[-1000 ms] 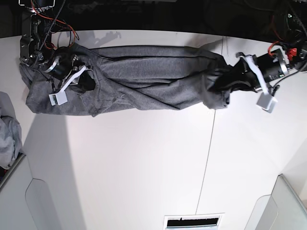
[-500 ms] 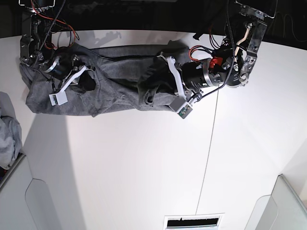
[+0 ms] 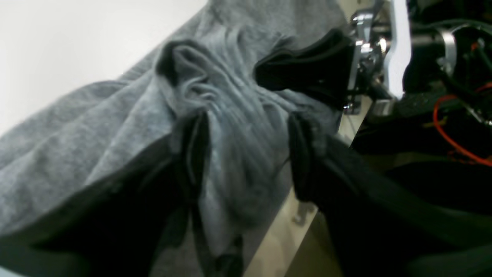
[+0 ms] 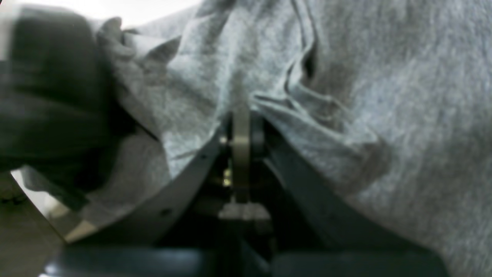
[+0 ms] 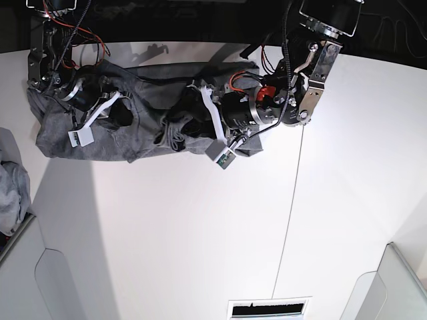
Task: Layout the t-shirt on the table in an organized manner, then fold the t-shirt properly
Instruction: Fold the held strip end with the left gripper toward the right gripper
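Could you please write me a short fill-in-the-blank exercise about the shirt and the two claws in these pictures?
1. The heather-grey cotton t-shirt lies bunched on the smooth ____ table.
2. In its wrist view, the right claw is ____ on the shirt fabric.
3. The left claw has its two dark fingers spread ____, with folds of shirt between them.
4. In the base view, a thin dark ____ runs across the tabletop.

Missing words: white; shut; apart; seam

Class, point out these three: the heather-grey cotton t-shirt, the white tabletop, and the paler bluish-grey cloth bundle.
Heather-grey cotton t-shirt (image 5: 150, 97): base view, smooth middle panel.
White tabletop (image 5: 193, 233): base view, bare surface.
Paler bluish-grey cloth bundle (image 5: 10, 183): base view, its bunched middle.
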